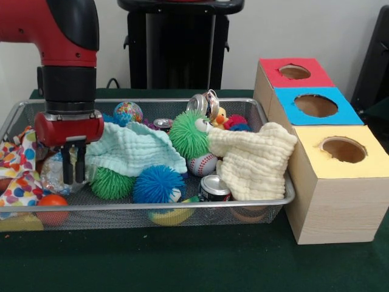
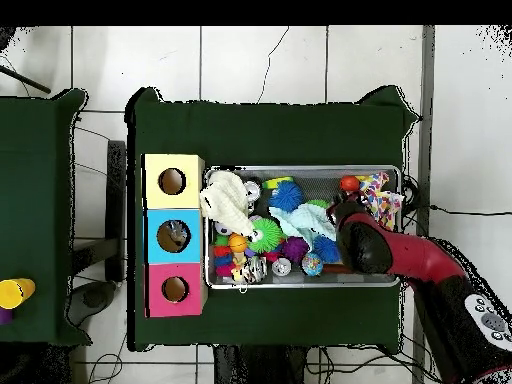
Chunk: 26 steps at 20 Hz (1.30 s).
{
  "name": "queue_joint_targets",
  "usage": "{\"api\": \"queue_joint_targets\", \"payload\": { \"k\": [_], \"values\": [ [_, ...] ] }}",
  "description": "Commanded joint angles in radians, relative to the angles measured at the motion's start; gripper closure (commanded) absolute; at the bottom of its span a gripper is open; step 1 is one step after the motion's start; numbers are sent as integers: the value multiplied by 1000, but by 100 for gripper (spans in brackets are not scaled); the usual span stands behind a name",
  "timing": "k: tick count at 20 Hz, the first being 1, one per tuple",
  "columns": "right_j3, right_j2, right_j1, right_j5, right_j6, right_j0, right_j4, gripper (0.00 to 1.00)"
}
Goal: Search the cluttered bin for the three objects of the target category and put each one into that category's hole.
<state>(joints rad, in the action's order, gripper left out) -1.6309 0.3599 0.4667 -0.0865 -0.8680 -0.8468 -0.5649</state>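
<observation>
The wire mesh bin [image 1: 182, 206] stands on the green table, full of toys and cloths. One crushed transparent bottle [image 1: 53, 175] lies at the bin's left end in the front view. My gripper [image 1: 73, 173] hangs at a tilt into the bin right at this bottle. Its fingers [image 1: 65, 165] stand close together and appear empty at the bottle's edge. No other transparent bottle shows; cloths cover much of the bin. In the overhead view the arm [image 2: 380, 250] reaches over the bin's right end [image 2: 397, 200] and hides the gripper.
Three wooden boxes with round holes stand beside the bin: red [image 1: 295, 72], blue [image 1: 316, 105], yellow [image 1: 343, 149]. The bin holds a mint cloth [image 1: 130, 149], a cream cloth [image 1: 255, 161], spiky balls [image 1: 158, 184], silver cans [image 1: 214, 187], a baseball [image 1: 203, 164] and a patterned cloth [image 1: 18, 173].
</observation>
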Motion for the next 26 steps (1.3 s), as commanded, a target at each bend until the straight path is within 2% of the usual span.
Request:
{"api": "queue_joint_targets", "payload": {
  "k": [1, 5, 8, 10, 22, 26],
  "values": [
    [-68, 71, -17, -139, -100, -32, 22, 100],
    [-76, 62, 9, -155, -119, -15, 44, 100],
    [-110, 47, 106, -240, -131, 17, 96, 100],
    [-118, 37, 140, -266, -136, 35, 117, 100],
    [-142, 30, 202, -305, -149, 59, 161, 100],
    [-143, 70, 153, -290, -108, 12, 167, 100]
  ]
}}
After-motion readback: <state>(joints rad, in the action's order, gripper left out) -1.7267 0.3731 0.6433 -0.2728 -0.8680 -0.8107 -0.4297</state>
